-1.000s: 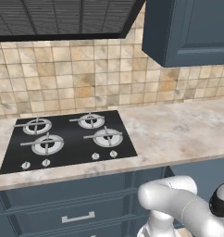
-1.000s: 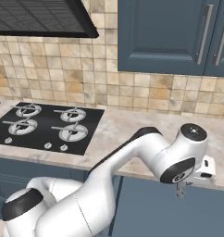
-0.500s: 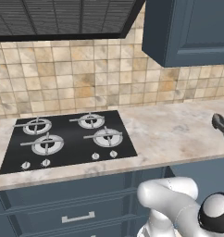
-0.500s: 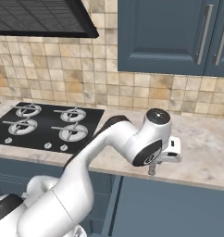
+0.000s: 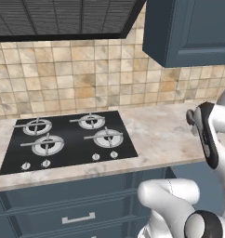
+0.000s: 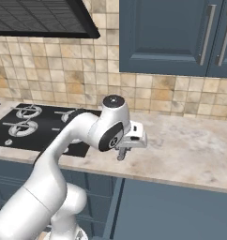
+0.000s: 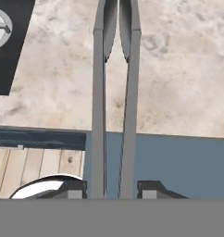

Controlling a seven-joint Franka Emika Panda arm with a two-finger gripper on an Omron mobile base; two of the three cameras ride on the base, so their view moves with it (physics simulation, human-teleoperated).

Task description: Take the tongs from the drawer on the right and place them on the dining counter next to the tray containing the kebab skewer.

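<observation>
Risen above the worktop [image 6: 190,150], fingers [image 7: 72,190] pinch the tongs [image 7: 115,92]; no readable writing.

The tongs [image 7: 113,106] run off the hand view's top edge, their lower ends hidden by the grey band.

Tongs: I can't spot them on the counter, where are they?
The tongs are held in the gripper, in the hand view above the stone worktop's front edge, right of the hob.

It was a home kitchen: a black four-burner gas hob [image 5: 70,139] sat in a beige marbled stone worktop [image 6: 190,152], backed by tan square wall tiles [image 5: 86,79], with navy-blue wall cupboards [image 6: 176,35] and a dark extractor hood [image 5: 58,18] overhead
</observation>
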